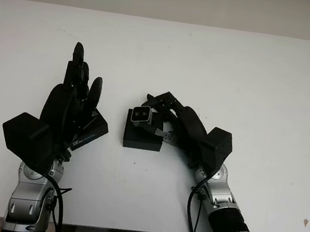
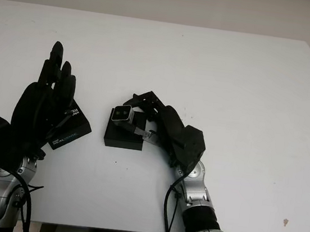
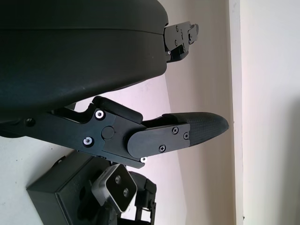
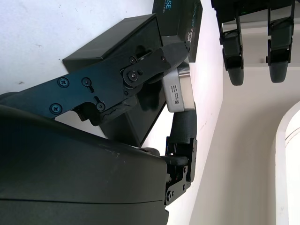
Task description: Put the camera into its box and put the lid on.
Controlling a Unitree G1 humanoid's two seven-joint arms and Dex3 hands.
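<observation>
**Risk Assessment: Camera Held at the Box Opening**

The right hand (image 1: 163, 117), at centre frame, had its fingers closed around the camera (image 1: 140, 115), holding it at the upper edge of the box (image 1: 142, 136). Whether the camera was already seated could not be determined.

Probable faults, as judged:
- The grip looked to bear on the camera's narrow sides. A smooth metal shell could slip or rotate between hard fingertips.
- A tilted camera could jam against the box wall and push the light box across the table (image 1: 233, 75).
- Releasing early could leave the camera proud of the rim, blocking the lid.

The left hand (image 1: 68, 108), at left of frame, was open above the lid (image 1: 92, 131), holding nothing. The lid lay on the table, well apart from the box.

Materials: the camera was a small silver block with rounded corners and a dark lens face. Box and lid were matte black, rectangular and probably card. The table was smooth and white.
</observation>
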